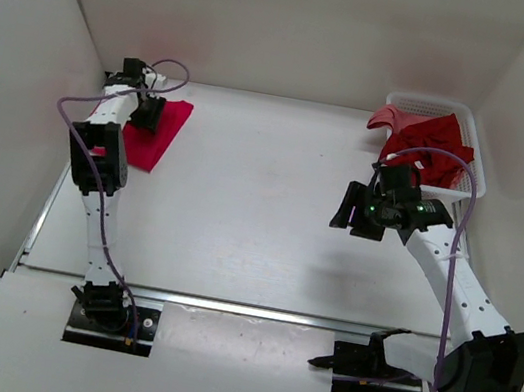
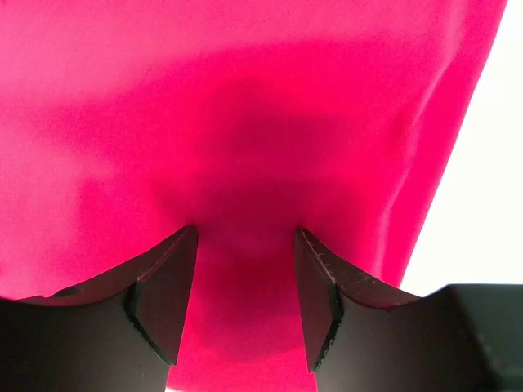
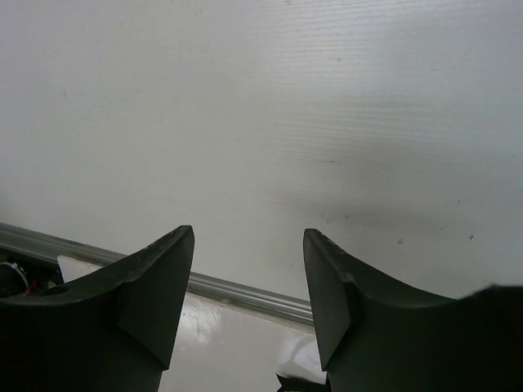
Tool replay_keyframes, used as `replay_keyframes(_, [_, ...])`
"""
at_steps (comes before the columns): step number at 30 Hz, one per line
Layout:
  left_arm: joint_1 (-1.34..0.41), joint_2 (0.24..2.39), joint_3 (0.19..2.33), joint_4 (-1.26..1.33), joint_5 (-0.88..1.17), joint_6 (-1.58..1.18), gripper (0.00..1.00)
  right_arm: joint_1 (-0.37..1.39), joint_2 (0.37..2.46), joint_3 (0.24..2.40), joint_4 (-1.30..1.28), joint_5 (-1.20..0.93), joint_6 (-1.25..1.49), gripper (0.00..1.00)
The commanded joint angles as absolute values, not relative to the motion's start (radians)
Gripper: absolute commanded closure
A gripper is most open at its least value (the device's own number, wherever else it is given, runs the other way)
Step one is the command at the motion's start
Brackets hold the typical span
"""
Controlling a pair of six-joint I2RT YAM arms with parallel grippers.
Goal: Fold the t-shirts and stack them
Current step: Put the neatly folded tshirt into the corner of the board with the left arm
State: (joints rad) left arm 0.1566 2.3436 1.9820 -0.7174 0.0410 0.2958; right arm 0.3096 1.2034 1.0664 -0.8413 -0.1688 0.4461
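A bright pinkish-red t-shirt (image 1: 159, 133) lies folded flat at the table's far left. My left gripper (image 1: 148, 113) hovers just over its far end, jaws open and empty; in the left wrist view the shirt (image 2: 245, 106) fills the frame under the open gripper (image 2: 245, 233). Dark crimson t-shirts (image 1: 424, 143) lie crumpled in the white mesh basket (image 1: 476, 163) at the far right, one part hanging over its left rim. My right gripper (image 1: 351, 212) is open and empty above the bare table, left of the basket; it shows open in the right wrist view (image 3: 248, 237).
White walls close in the table on the left, back and right. A metal rail (image 3: 237, 290) runs along the table's near edge. The arm bases (image 1: 109, 316) sit at the near edge.
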Motion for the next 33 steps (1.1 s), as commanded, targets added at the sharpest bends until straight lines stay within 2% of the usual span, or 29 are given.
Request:
replay_keyframes(1, [0.141,2.479,2.168,-0.868,0.04,0.267,0.38,0.301,1.172,1.094,-0.824,-0.175,0.453,0.44])
replay_keyframes(7, [0.161,2.588,2.282,-0.854,0.003,0.238,0.3,0.302,1.189,1.138,-0.874,-0.152,0.462,0.44])
replay_keyframes(9, [0.164,2.628,2.335,-0.822,0.008,0.247,0.38,0.308,1.203,1.147,-0.888,-0.149,0.46,0.44])
replay_keyframes(10, [0.166,2.637,2.374,-0.795,-0.015,0.258,0.37,0.302,1.203,1.153,-0.902,-0.143,0.465,0.43])
replay_keyframes(11, [0.164,2.652,2.422,-0.782,-0.037,0.255,0.3,0.301,1.215,1.155,-0.9,-0.153,0.469,0.44])
replay_keyframes(12, [0.164,2.658,2.451,-0.741,-0.049,0.27,0.27,0.307,1.216,1.161,-0.917,-0.155,0.471,0.44])
replay_keyframes(17, [0.181,2.71,2.548,-0.534,-0.087,0.434,0.18,0.308,1.239,1.195,-0.925,-0.15,0.483,0.44])
replay_keyframes(20, [0.189,2.74,2.577,-0.529,-0.054,0.497,0.15,0.302,1.247,1.201,-0.926,-0.156,0.494,0.43])
replay_keyframes(27, [0.181,2.706,2.594,-0.594,0.021,0.541,0.08,0.327,1.299,1.221,-0.904,-0.166,0.496,0.44])
replay_keyframes(30, [0.184,2.626,2.574,-0.638,0.058,0.502,0.08,0.344,1.325,1.229,-0.897,-0.17,0.497,0.44])
replay_keyframes(33, [0.222,2.467,2.461,-0.646,0.162,0.411,0.09,0.356,1.325,1.217,-0.873,-0.178,0.505,0.44])
